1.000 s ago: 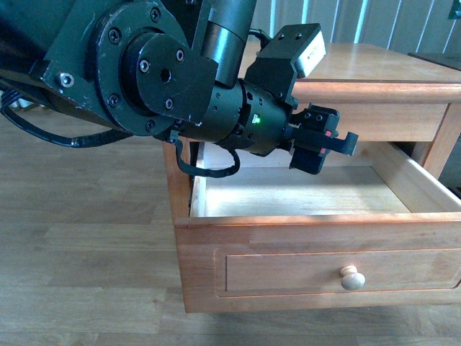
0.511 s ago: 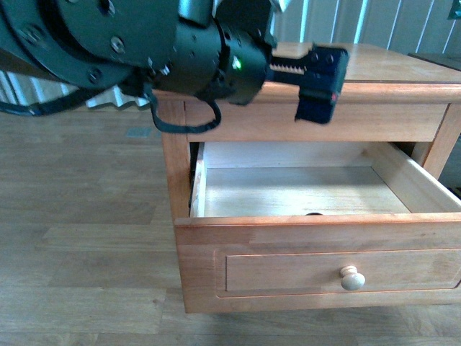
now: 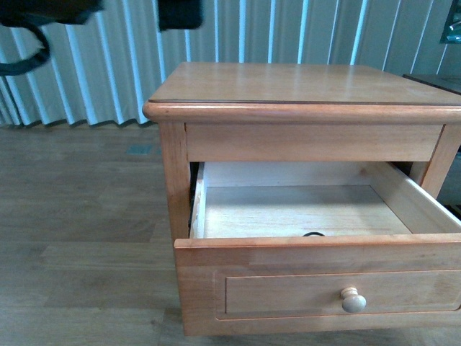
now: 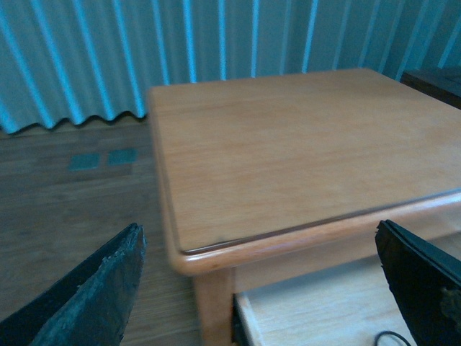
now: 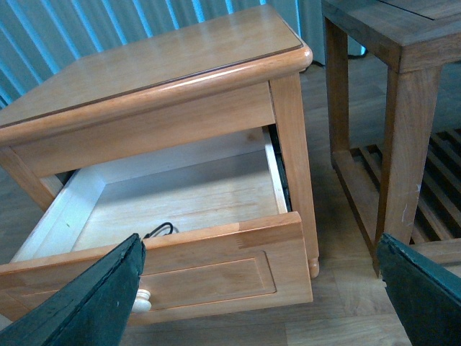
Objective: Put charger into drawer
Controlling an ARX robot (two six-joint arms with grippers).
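Holding nothing in left gripper (image 4: 259,231) or right gripper (image 5: 259,241), both spread wide. Shows only cable of the charger (image 3: 313,234), lower centre, inside the drawer (image 3: 288,245). Could pinch that loop on closing

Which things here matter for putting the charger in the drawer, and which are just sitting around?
For the job: charger, only its black cable showing, already inside; open drawer.
Just around: nightstand top; second wooden table beside it; striped curtain.
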